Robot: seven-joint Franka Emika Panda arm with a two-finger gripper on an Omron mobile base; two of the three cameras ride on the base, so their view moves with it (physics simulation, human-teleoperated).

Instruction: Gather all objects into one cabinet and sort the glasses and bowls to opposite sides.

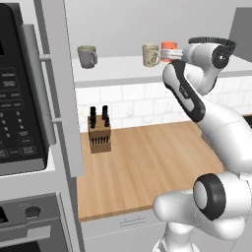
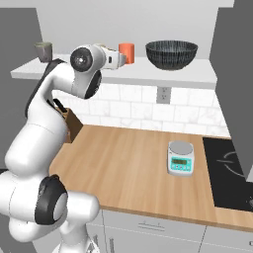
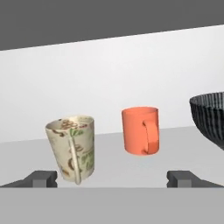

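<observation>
While the gripper (image 3: 112, 178) hangs wide open and empty at the cabinet (image 2: 113, 77), everything sits on its bottom board.

Largest first: bowl (image 2: 171, 54) at the right end, orange mug (image 3: 141, 130) beside it, beige mug (image 3: 72, 148) standing just ahead of the left finger (image 3: 41, 178), grey mug (image 1: 87, 56) far left. A forward push could likely clip the upright beige mug and topple it.

Even, bright rendered light, soft faint shadows (slightly coarse, low-resolution edges), no glare.
</observation>
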